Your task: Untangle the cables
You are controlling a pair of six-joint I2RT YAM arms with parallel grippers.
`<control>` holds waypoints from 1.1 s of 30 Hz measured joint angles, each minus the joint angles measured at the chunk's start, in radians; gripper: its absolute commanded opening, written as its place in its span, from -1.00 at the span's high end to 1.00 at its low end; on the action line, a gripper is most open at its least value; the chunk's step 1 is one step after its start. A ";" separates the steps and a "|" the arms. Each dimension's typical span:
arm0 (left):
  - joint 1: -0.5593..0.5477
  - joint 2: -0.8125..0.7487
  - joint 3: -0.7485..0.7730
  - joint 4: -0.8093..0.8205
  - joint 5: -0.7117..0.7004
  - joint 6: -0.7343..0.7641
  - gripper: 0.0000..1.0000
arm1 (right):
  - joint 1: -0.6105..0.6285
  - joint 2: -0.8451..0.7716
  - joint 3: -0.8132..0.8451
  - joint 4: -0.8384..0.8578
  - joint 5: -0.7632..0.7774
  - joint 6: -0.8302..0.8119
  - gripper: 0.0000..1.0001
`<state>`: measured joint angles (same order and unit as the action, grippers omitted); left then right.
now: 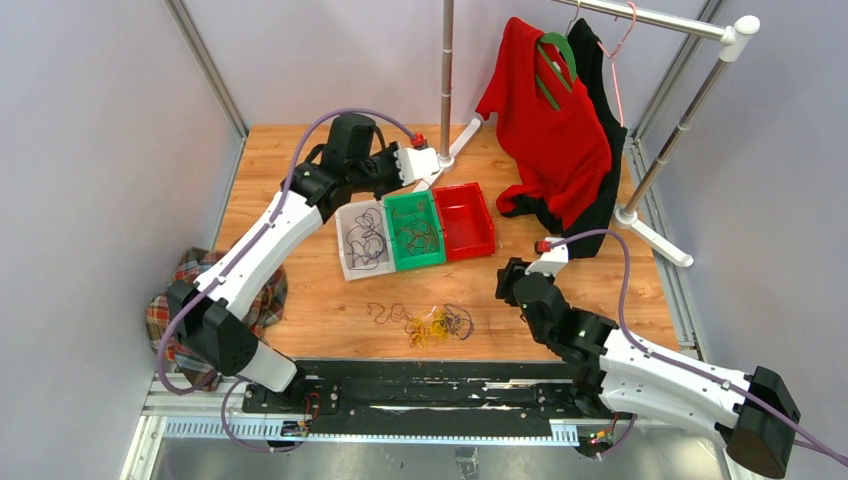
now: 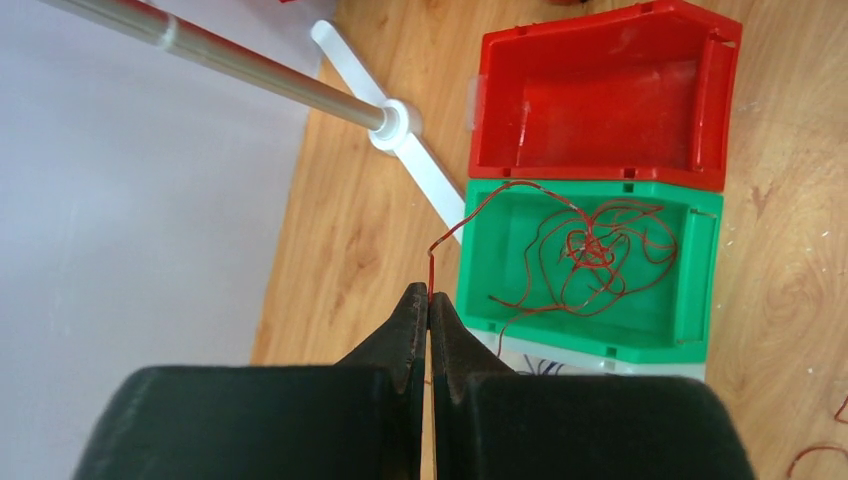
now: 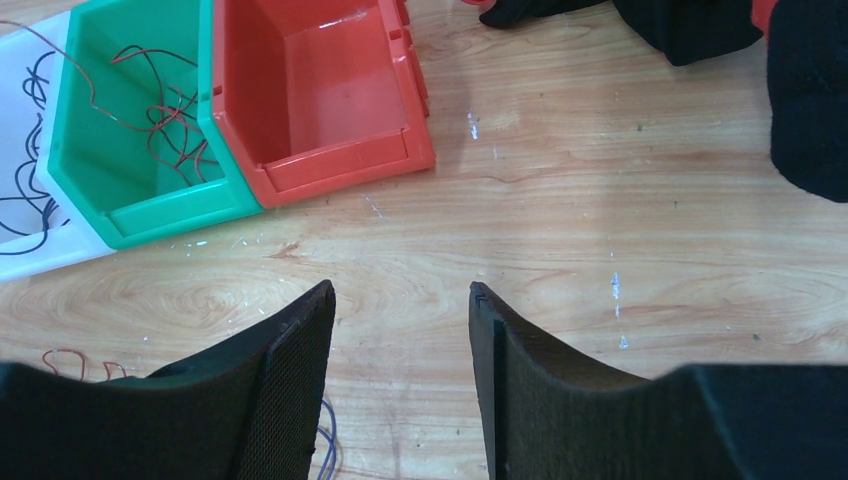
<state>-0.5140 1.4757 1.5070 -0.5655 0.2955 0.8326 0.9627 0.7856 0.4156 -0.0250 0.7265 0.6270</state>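
A tangle of yellow, dark purple and red-brown cables (image 1: 428,323) lies on the wooden table in front of three bins. The white bin (image 1: 345,262) holds dark purple strands. The green bin (image 1: 417,260) holds red-brown strands (image 2: 590,250). The red bin (image 1: 487,215) is empty. My left gripper (image 2: 430,295) is shut on one end of a red-brown cable (image 2: 470,215) that trails into the green bin (image 2: 700,290). It hovers at that bin's far edge (image 1: 422,178). My right gripper (image 3: 400,295) is open and empty, low over bare wood right of the tangle (image 1: 513,280).
A clothes rack with a white foot (image 1: 655,235) stands at the back right, with a red garment (image 1: 550,130) and a black one (image 1: 600,200) hanging onto the table. A plaid cloth (image 1: 262,305) lies at the left edge. A rack pole (image 1: 446,70) rises behind the bins.
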 measured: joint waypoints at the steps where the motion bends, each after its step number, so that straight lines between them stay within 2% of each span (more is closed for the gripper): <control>1: -0.002 0.010 -0.001 0.002 0.000 -0.009 0.99 | -0.004 0.000 0.000 -0.001 -0.001 0.000 -0.04; 13: -0.081 0.211 0.011 -0.016 -0.065 -0.135 0.99 | -0.034 -0.004 0.001 -0.006 -0.035 -0.018 -0.06; 21: -0.079 0.270 -0.022 0.001 -0.152 -0.085 0.99 | -0.050 -0.005 0.024 -0.023 -0.048 -0.021 -0.08; 33: -0.092 0.349 -0.107 0.125 -0.245 0.030 0.99 | -0.077 -0.037 0.024 -0.044 -0.058 -0.020 -0.08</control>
<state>-0.6064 1.8252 1.4002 -0.4404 0.0505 0.8623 0.8852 0.7486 0.4400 -0.0689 0.6682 0.6067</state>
